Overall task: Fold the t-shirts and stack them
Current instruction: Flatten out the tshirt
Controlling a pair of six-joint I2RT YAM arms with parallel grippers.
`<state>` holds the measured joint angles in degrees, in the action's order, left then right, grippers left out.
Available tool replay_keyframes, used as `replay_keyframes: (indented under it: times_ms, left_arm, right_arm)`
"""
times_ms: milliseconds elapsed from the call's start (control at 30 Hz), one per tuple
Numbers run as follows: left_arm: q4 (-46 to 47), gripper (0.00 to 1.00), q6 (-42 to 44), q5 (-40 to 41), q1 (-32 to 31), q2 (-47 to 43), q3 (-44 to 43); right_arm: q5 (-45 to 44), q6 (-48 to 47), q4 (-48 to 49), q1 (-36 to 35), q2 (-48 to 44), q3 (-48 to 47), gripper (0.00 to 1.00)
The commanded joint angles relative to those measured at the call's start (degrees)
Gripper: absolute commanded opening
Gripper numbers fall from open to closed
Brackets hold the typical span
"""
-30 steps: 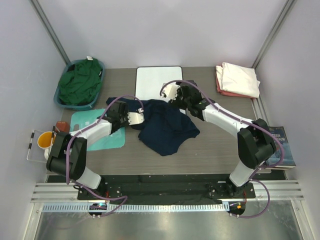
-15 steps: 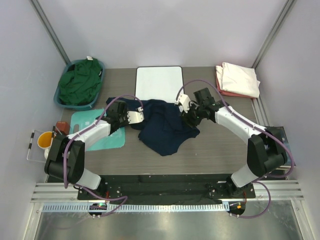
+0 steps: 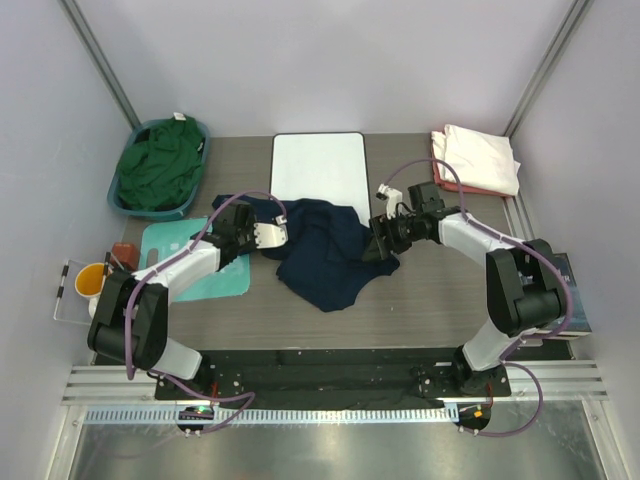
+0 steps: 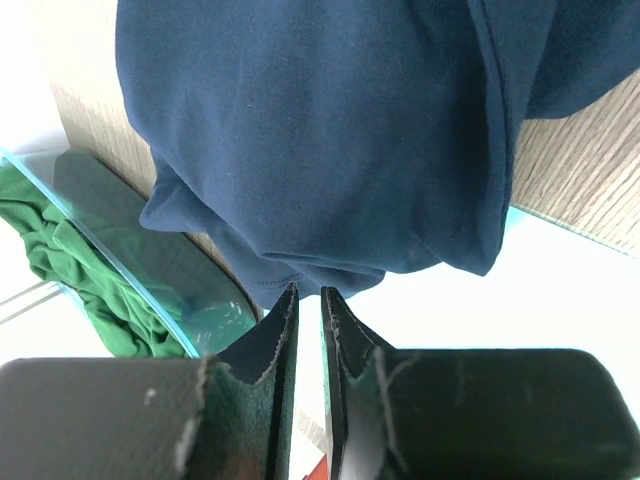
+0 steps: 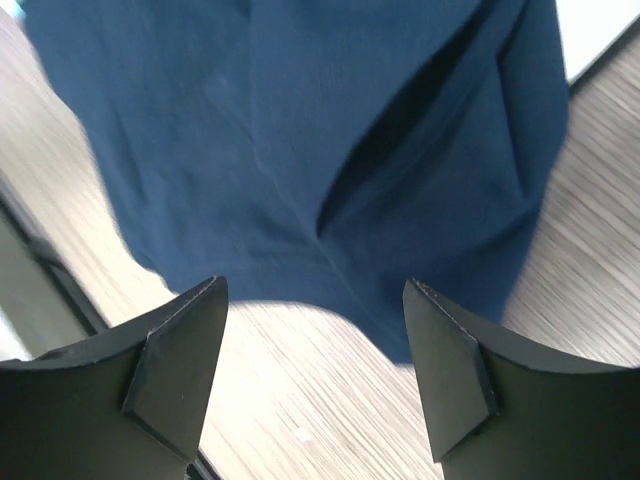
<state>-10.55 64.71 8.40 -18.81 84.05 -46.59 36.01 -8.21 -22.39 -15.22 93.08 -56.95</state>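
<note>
navy t-shirt (image 3: 325, 255) lies crumpled on the bench (image 3: 430, 295) between the arms. left gripper (image 3: 278, 236) is nearly closed, pinching its left edge. right gripper (image 3: 377, 244) gapes wide over its right edge, holding nothing. green t-shirt (image 3: 160, 165) fills the basket (image 3: 119, 196).

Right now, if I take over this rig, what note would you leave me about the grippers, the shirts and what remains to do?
Left gripper: shut to a thin slit at the left hem of the navy shirt; I cannot tell if it pinches cloth.
Right gripper: open over the shirt's right edge, holding nothing.
The navy shirt lies crumpled mid-table. The green shirt is bunched in the basket, far left. The cream shirt lies folded on the pink shirt, far right.
Done: those two appear stacked.
Left: fold navy, then green, and stack both.
</note>
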Motion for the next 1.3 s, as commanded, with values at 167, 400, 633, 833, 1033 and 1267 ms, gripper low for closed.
replay_keyframes:
  times_ms: [167, 400, 633, 833, 1033, 1267]
  left_arm:
    - [-0.5, 0.15, 0.8, 0.6, -0.4, -1.8, -1.8]
    - [-1.1, 0.16, 0.2, 0.7, -0.4, -1.0, -2.8]
    - [-1.1, 0.16, 0.9, 0.8, -0.4, 0.1, -4.0]
    - [-1.1, 0.16, 0.8, 0.8, -0.4, 0.5, -4.8]
    - [-1.3, 0.16, 0.9, 0.9, -0.4, 0.5, -4.8]
    - [-1.2, 0.16, 1.0, 1.1, -0.4, 0.4, -4.8]
  right_arm:
    - [9.7, 17.0, 13.2, 1.9, 5.8, -1.9, 0.75]
    - [11.1, 18.8, 14.9, 2.3, 6.7, 0.0, 0.7]
    - [12.2, 20.0, 16.4, 2.3, 6.3, 3.3, 0.7]
    - [11.8, 21.8, 18.3, 2.3, 6.1, 5.7, 0.71]
    - [11.1, 23.1, 20.1, 2.8, 7.6, 4.9, 0.7]
    - [11.4, 23.9, 21.2, 2.8, 10.3, 2.5, 0.68]
